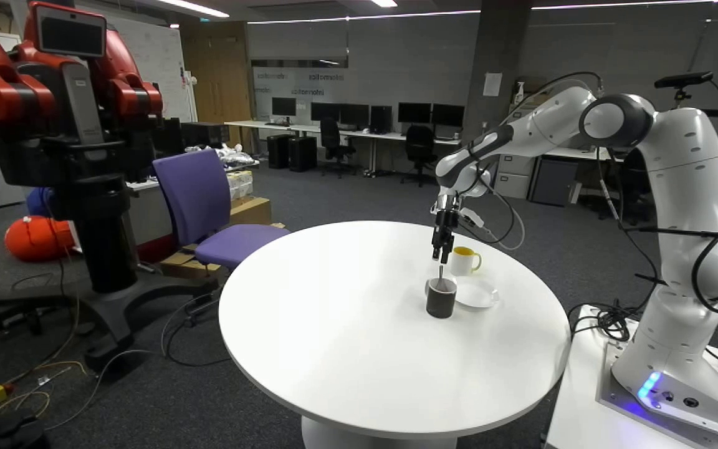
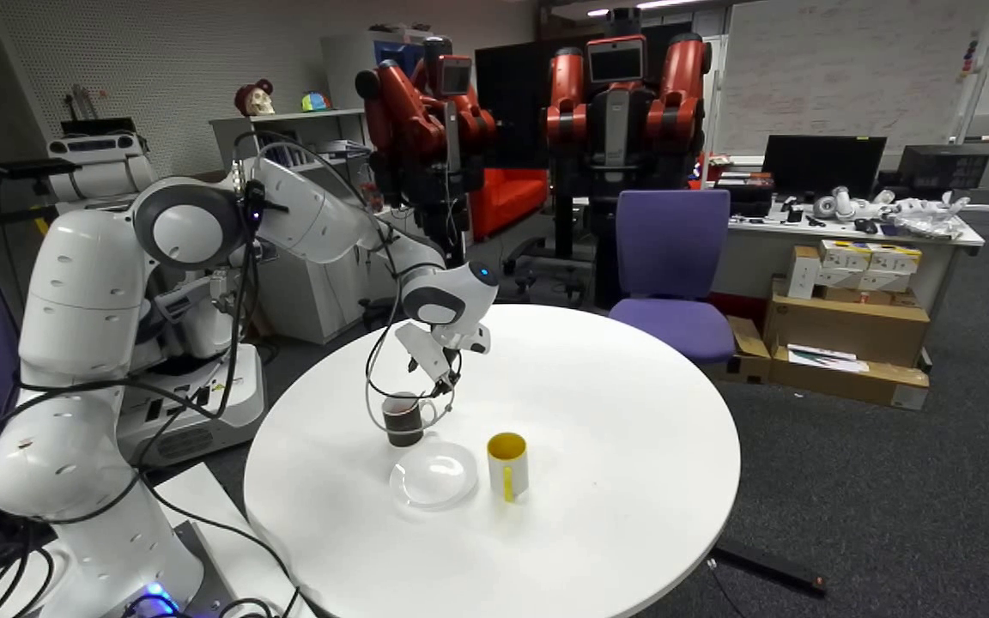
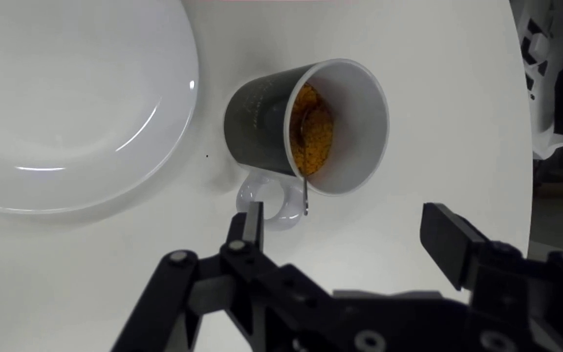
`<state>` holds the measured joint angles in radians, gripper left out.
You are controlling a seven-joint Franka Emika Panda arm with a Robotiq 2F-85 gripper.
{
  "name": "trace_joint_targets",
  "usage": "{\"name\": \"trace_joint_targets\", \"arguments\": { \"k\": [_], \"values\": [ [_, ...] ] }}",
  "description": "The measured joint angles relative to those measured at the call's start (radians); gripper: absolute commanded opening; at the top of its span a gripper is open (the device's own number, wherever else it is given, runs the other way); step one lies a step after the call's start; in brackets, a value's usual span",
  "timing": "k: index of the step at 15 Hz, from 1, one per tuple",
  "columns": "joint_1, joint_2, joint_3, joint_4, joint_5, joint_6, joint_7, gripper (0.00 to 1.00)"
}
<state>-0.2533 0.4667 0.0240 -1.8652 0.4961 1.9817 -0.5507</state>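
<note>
My gripper (image 1: 440, 255) is open and empty, above the round white table (image 1: 334, 349); its spread fingers (image 3: 342, 215) show in the wrist view. Nearest is a dark mug (image 1: 440, 305) with a white inside, upright on the table, also in an exterior view (image 2: 402, 422). In the wrist view the mug (image 3: 262, 120) holds orange-brown contents (image 3: 318, 139). A thin metal spoon (image 3: 305, 198) leans in it, its handle over the rim near the white mug handle (image 3: 281, 220). The left finger overlaps the mug handle in view; contact does not show.
A white plate (image 2: 434, 476) lies beside the dark mug, also in the wrist view (image 3: 164, 146). A white mug with yellow inside (image 2: 507, 474) stands by the plate, near the gripper in an exterior view (image 1: 464, 262). A purple chair (image 1: 194, 199) stands at the table's edge.
</note>
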Motion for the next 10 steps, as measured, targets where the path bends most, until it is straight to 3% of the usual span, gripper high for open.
{"name": "trace_joint_targets", "arguments": {
  "k": [3,10],
  "values": [
    [0.0,0.0,0.0,-0.002,0.0,-0.02,0.0,0.75],
    [0.0,0.0,-0.005,-0.01,-0.011,-0.02,0.0,0.8]
  ]
}}
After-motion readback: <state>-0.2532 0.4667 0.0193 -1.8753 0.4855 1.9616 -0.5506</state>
